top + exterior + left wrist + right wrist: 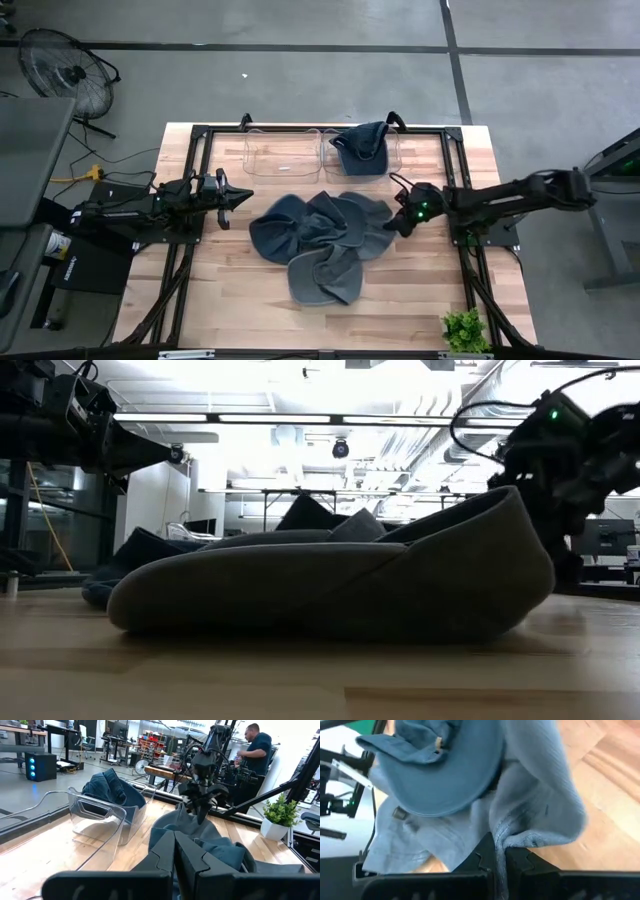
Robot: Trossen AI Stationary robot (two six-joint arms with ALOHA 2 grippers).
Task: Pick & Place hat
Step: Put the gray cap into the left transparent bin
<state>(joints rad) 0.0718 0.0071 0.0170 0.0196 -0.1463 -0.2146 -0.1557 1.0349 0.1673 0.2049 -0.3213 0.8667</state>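
Several blue-grey baseball caps lie heaped in the middle of the table (320, 245); the nearest one fills the low view (340, 585). One more hat (362, 148) sits in the right of two clear bins at the far edge. My right gripper (392, 225) is at the heap's right edge, shut on a hat's brim. My left gripper (247, 197) is shut and hovers just left of the heap, touching nothing; its shut fingers (174, 851) point toward the heap and the right gripper (202, 807) beyond it. My right gripper pinches a bunched fold of a hat's brim (516, 840) between its two fingers, at the heap's right edge. The fingers come slanting down from the table's right side. The cloth gathers into creases at the fingers, and the rest of the hat rests on the other hats.
The left clear bin (282, 152) stands beside the one holding a hat, both against the far frame rail. A small potted plant (465, 328) sits at the near right corner. A person (257, 750) stands beyond the table. Bare wood lies near the heap's near side (230, 300).
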